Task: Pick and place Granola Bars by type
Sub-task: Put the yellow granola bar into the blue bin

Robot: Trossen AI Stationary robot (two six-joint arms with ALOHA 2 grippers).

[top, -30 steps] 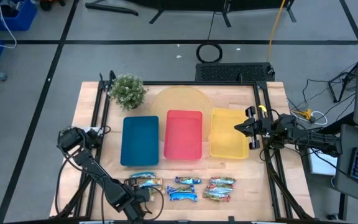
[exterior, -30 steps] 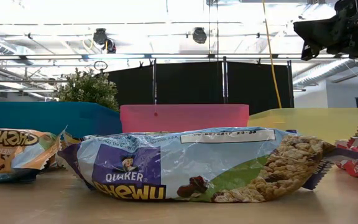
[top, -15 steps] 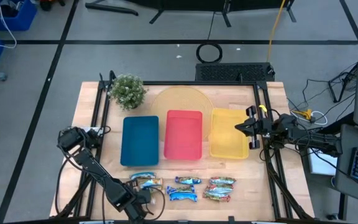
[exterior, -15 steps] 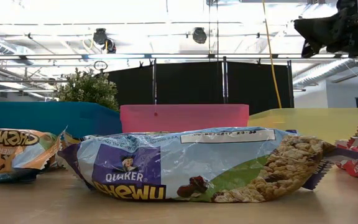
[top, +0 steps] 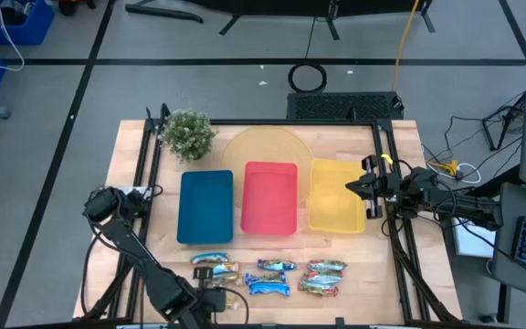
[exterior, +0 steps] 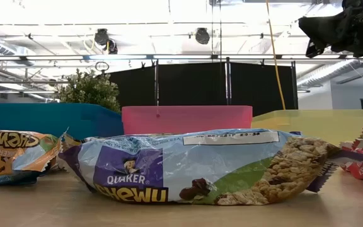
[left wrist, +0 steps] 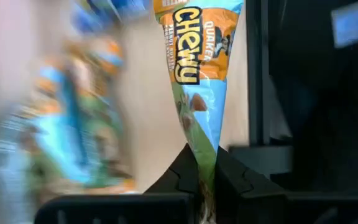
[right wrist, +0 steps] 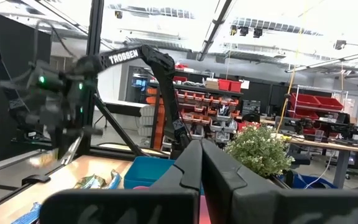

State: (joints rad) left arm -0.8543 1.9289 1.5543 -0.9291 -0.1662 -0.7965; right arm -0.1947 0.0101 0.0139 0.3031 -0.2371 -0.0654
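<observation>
Left gripper: the left gripper sits at the table's front edge, near the left corner, jaws pinched on the end of a tan-gold bar (orange "Chewy" lettering, blue and green print); the bar hangs out past the fingertips in the left wrist view.
Left arm: folded low from its base at the left side of the table, reaching to the front edge.
Left cluster: two more tan-gold bars lie near the front of the table before the blue tray, just beside the gripper.
Middle cluster: bright blue bars lie before the red tray; one fills the low view, shiny wrapper crumpled, flat on the wood.
Right cluster: silvery-teal bars with red lie before the yellow tray, well apart from the left gripper.
Backdrop: a potted plant stands at the back left corner.
Right gripper: the right gripper hangs over the yellow tray's right edge, fingers pressed together and empty (arm stretched in from the right side).
</observation>
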